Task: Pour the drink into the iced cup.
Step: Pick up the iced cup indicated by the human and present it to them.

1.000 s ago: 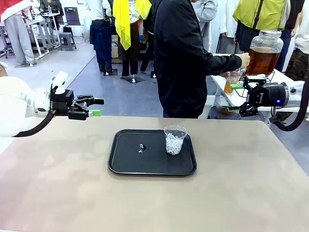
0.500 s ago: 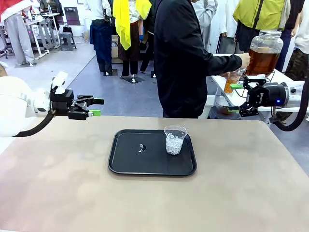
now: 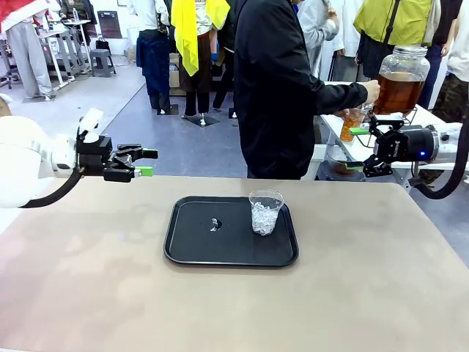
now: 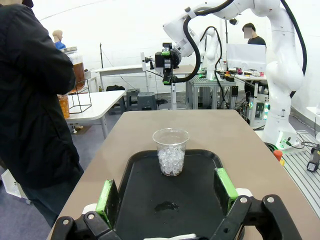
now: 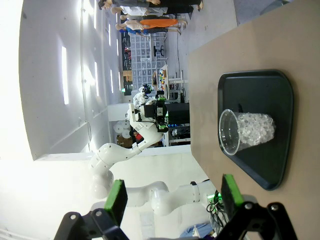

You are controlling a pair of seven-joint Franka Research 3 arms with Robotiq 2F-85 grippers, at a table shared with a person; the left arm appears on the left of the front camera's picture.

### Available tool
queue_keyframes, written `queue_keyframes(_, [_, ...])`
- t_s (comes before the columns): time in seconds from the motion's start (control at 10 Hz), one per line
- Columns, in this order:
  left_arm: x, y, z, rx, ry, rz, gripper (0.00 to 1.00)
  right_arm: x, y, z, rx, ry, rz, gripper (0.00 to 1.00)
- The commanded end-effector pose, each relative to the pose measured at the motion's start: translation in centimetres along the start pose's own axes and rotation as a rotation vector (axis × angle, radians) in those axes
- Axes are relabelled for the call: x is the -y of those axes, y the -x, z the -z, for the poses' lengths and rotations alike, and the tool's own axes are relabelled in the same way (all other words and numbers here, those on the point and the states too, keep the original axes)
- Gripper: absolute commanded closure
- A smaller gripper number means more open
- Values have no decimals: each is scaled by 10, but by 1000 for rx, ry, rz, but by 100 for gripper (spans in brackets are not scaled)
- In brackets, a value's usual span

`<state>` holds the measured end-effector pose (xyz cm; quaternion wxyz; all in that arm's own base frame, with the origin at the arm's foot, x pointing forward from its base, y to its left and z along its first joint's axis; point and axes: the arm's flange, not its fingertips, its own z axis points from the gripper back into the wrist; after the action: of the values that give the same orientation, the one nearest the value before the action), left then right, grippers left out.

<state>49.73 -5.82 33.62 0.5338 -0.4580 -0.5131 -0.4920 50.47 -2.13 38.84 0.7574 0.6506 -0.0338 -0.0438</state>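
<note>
The iced cup point(image 3: 265, 211), clear plastic and part filled with ice, stands upright on the right half of a black tray point(image 3: 190, 249). The drink is amber liquid in a large glass dispenser jar point(image 3: 400, 81) on a white side table at the far right. A person in a black jacket point(image 3: 278, 88) reaches an arm to its spigot, with a small cup point(image 3: 352, 123) of amber liquid below it. My left gripper point(image 3: 148, 162) hovers open at the table's far left edge. My right gripper point(image 3: 355, 149) hovers open off the far right corner, near the jar. The iced cup point(image 4: 171, 151) point(image 5: 247, 131) lies ahead of both empty grippers point(image 4: 166, 192) point(image 5: 174, 197).
A small wet speck or ice chip point(image 3: 214, 224) lies on the tray left of the cup. The tan table point(image 3: 88, 293) has free room all round the tray. Other people stand in the background beyond the person.
</note>
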Motion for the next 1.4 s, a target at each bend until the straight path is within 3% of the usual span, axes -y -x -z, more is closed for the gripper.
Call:
queue_keyframes(0.0, [0, -2, 2, 6, -4, 2, 0, -3, -1, 0, 1, -1, -2, 0])
queue_keyframes(1.3, [0, -2, 2, 6, -4, 2, 0, -3, -1, 0, 1, -1, -2, 0])
